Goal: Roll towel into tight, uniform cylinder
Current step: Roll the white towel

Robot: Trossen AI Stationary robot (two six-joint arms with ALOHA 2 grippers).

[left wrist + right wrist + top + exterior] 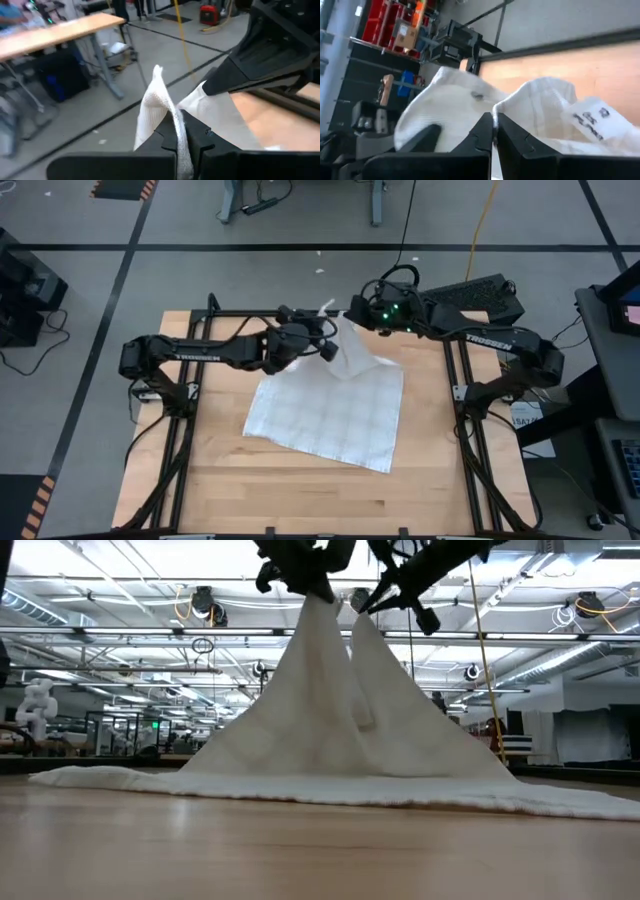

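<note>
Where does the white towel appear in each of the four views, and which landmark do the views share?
High view: the towel lies mid-table, far edge lifted.
Low view: it rises in two peaks at centre.
Left wrist view: pinched in the left end effector, lower centre.
Right wrist view: bunched around the right end effector.
Shared landmark: the wooden table.

towel [165, 107] edge hidden between end effector fingers, tag print blurred

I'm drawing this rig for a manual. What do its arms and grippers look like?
Both arms are dark, near-black jointed links with white TROSSEN lettering: left arm, right arm. Black cables loop over the wrists, and green lights glow on the right wrist. The left gripper and right gripper each have two dark, angular, stepped fingers.
</note>
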